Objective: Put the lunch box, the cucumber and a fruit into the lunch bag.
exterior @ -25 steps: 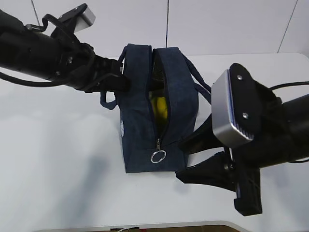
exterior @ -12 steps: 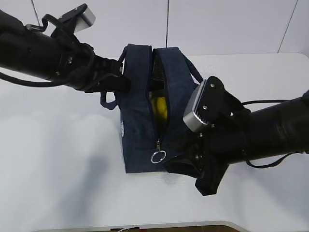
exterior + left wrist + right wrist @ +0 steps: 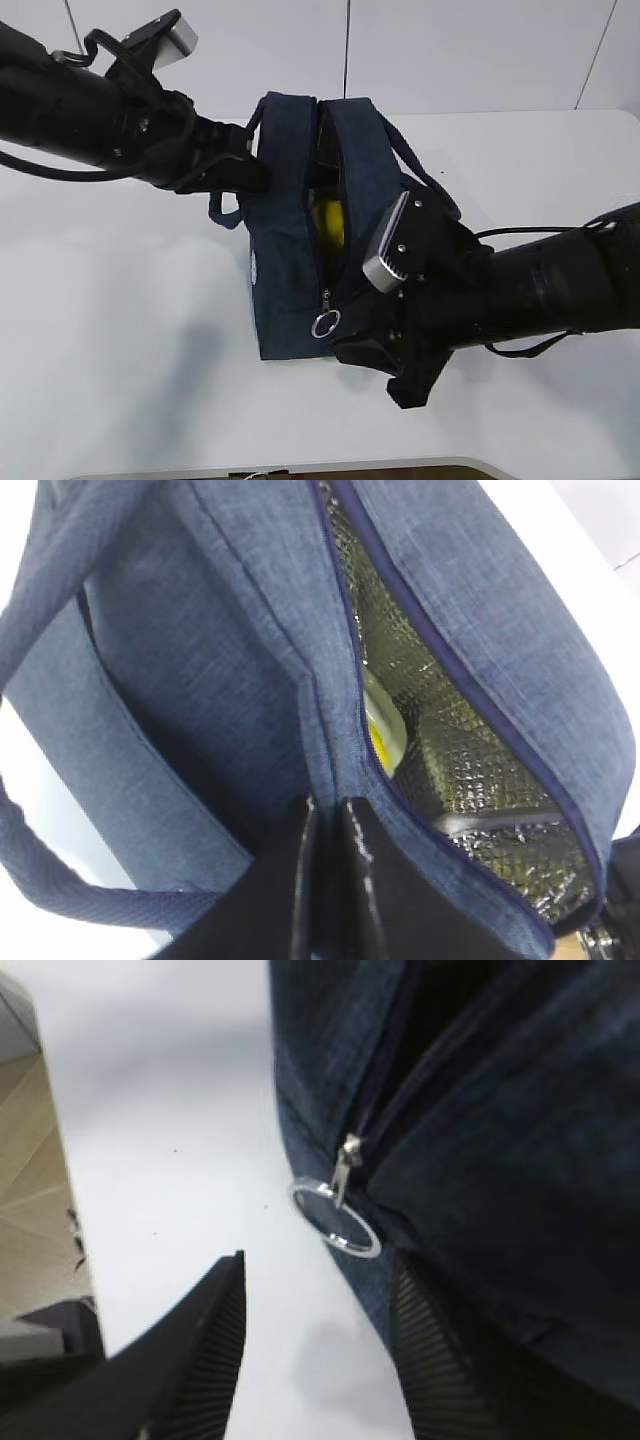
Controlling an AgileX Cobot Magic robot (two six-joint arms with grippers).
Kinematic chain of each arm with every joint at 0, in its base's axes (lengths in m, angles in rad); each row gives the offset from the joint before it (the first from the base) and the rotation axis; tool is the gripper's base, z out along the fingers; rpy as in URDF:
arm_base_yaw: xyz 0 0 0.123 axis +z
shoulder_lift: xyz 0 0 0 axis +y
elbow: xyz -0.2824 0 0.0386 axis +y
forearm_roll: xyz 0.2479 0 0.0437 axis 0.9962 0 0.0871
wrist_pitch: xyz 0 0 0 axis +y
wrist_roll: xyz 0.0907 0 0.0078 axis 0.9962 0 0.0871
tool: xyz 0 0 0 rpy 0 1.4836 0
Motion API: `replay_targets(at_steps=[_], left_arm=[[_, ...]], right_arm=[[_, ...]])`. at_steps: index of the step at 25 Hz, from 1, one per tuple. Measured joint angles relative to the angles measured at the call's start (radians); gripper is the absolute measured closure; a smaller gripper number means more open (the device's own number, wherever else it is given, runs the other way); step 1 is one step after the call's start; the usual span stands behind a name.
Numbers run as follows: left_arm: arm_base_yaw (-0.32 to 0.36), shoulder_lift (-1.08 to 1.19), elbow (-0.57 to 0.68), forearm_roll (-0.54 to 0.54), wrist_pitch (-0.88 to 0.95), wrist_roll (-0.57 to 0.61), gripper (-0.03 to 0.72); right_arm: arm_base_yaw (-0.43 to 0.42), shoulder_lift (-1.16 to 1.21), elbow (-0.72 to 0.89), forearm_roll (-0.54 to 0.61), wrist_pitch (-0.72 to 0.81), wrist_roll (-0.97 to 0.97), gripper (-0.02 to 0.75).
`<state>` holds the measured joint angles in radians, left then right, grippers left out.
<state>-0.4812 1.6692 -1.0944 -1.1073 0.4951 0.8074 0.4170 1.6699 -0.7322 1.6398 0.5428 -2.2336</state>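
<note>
Meanwhile left fingers (image 3: 325,880) pinch the woven navy lunch bag (image 3: 290,260); right fingers (image 3: 320,1350), ribbed, gape.

Both arms matte black, cylindrical, black cables looped alongside. Left wrist camera (image 3: 165,35) and right wrist camera (image 3: 392,245): silver-grey housings, the right with small dark screws. Right gripper (image 3: 320,1350) fingers (image 3: 205,1345) black, inner pads ribbed.

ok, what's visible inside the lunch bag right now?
Through the open zipper of the lunch bag: the yellow lunch box and silver foil lining. Fruit and cucumber can't be made out; the bag's walls cover the rest of the interior.
</note>
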Motion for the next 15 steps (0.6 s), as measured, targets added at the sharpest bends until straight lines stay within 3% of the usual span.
replay_targets(at_steps=[4, 15], left_arm=[[0.000, 0.000, 0.000, 0.000, 0.005, 0.000, 0.685], [0.000, 0.000, 0.000, 0.000, 0.023, 0.000, 0.685]], right_arm=[[0.000, 0.045, -0.002, 0.114, 0.002, -0.088, 0.355], [0.000, 0.079, -0.043, 0.131, 0.081, -0.123, 0.354]])
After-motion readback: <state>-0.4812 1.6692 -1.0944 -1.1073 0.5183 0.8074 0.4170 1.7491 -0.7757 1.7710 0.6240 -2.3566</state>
